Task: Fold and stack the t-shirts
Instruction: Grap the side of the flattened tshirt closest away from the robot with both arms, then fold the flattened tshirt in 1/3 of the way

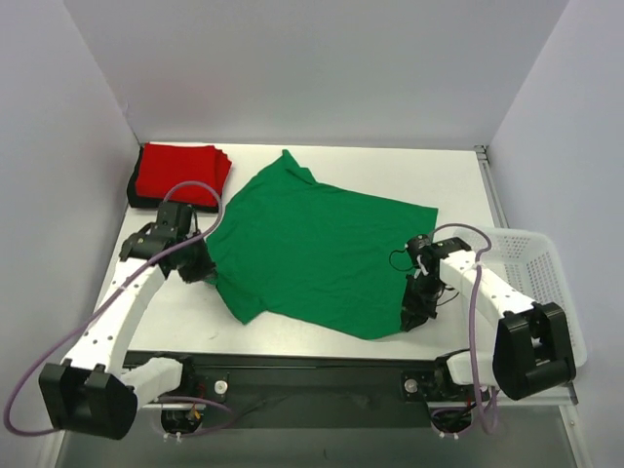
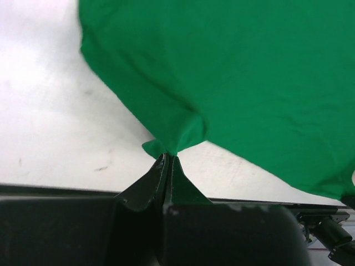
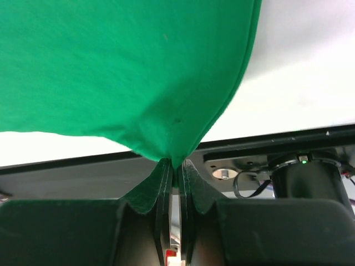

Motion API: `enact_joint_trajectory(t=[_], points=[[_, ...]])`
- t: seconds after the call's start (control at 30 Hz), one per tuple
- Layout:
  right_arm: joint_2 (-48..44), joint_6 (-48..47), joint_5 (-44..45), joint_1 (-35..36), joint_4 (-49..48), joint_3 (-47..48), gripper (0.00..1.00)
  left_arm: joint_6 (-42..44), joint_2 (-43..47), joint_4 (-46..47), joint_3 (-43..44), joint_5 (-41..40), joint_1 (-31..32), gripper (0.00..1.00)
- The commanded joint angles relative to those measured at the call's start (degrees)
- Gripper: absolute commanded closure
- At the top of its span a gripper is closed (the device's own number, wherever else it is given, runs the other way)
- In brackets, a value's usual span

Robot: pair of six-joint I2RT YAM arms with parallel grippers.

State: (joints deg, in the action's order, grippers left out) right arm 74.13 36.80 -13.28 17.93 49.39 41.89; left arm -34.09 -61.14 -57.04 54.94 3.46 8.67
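White walls enclose a pale table (image 1: pixel 409 166) in the top view. The green t-shirt (image 1: pixel 312 249) is seen spread across the table's middle, skewed to its edges. A folded red t-shirt (image 1: pixel 180 171) is stacked on a dark layer (image 1: pixel 135 195), possibly another shirt, just beyond the green t-shirt's far left corner. A white mesh basket (image 1: pixel 546 263) stands off the green t-shirt's right side. The left gripper (image 1: pixel 200 271) is placed at the green t-shirt's left edge, and the right gripper (image 1: pixel 414 314) at its near right corner.

In the left wrist view, the jaws are seen pressed together on a small pinch of green fabric, gathered into a peak at the tips. Only a narrow tuck is held.

In the right wrist view, the jaws are likewise closed on a hemmed corner of the green t-shirt, with the cloth fanning out from the tips.

The step in hand is judged to be squaring the garment before a fold. It is advised that both pinches be raised level and moved together, so that tension is shared and the slight left pinch is not pulled out. The cloth should be laid square to the table edge with its wrinkles drawn flat, and kept off the red t-shirt until folded.
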Motion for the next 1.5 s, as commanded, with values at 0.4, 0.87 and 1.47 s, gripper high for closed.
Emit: enact_joint_trajectory(t=[0.4, 0.87, 1.47], points=[[8.9, -8.7, -5.0, -11.8, 1.9, 12.0, 1.00, 10.3, -28.7, 10.1, 30.6, 2.6, 5.9, 1.00], [14.1, -12.3, -6.2, -21.4, 0.9, 17.2, 1.00, 11.9, -39.8, 9.5, 43.3, 1.6, 6.0, 1.00], [17.8, -13.2, -6.0, -23.5, 0.4, 20.2, 1.00, 11.2, -45.9, 10.7, 52.1, 1.1, 5.6, 1.00]])
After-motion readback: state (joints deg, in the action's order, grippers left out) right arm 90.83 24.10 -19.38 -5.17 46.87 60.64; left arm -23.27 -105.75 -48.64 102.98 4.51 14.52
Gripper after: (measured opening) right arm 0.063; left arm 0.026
